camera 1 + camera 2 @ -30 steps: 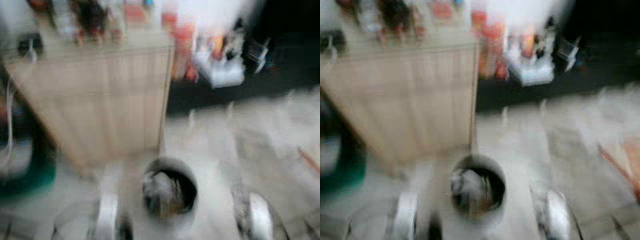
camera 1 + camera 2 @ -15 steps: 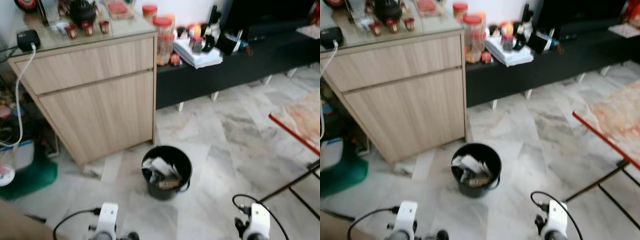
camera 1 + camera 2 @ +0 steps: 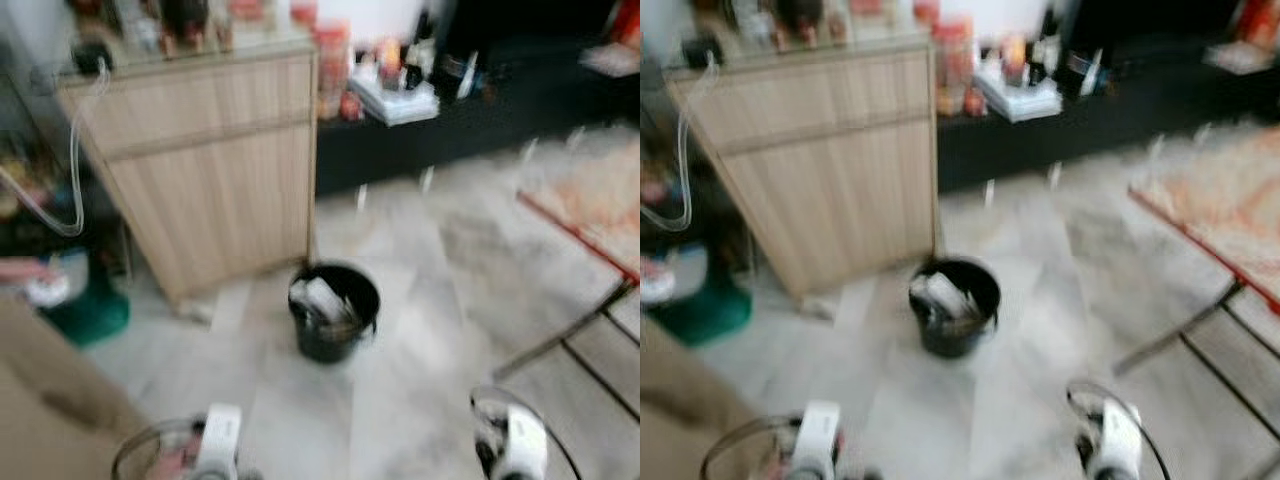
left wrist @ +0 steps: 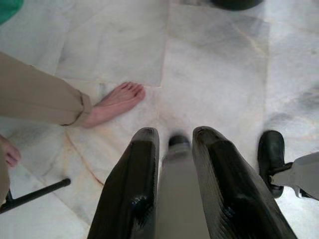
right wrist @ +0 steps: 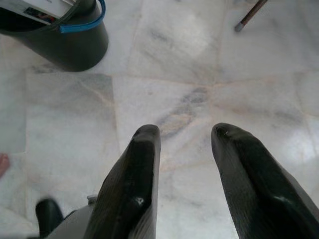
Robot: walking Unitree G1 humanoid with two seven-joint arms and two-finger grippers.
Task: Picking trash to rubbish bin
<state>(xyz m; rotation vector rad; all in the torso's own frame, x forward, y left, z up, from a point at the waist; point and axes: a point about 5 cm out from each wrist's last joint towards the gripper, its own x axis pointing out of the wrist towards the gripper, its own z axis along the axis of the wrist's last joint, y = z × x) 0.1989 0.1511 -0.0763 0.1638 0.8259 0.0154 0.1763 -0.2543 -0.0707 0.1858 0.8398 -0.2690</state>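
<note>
A black rubbish bin (image 3: 335, 312) stands on the marble floor in front of me, with white paper and other trash (image 3: 322, 297) inside it. My left gripper (image 4: 174, 137) hangs low over the floor, partly open and empty. My right gripper (image 5: 182, 132) is open with nothing between its fingers, above bare marble. The bin (image 5: 65, 35) lies a short way ahead of it, with a blue handle on its rim.
A light wooden cabinet (image 3: 210, 170) stands behind the bin, beside a low black bench (image 3: 470, 120). A red-edged table (image 3: 590, 215) is to the right. A person's beige trouser leg (image 4: 40, 97) and bare foot (image 4: 117, 102) are close on my left. My own black foot (image 4: 271, 154) is visible.
The camera has moved and the picture is blurred again. A person's beige trouser leg now shows at the lower left. The bin stays put by the cabinet.
</note>
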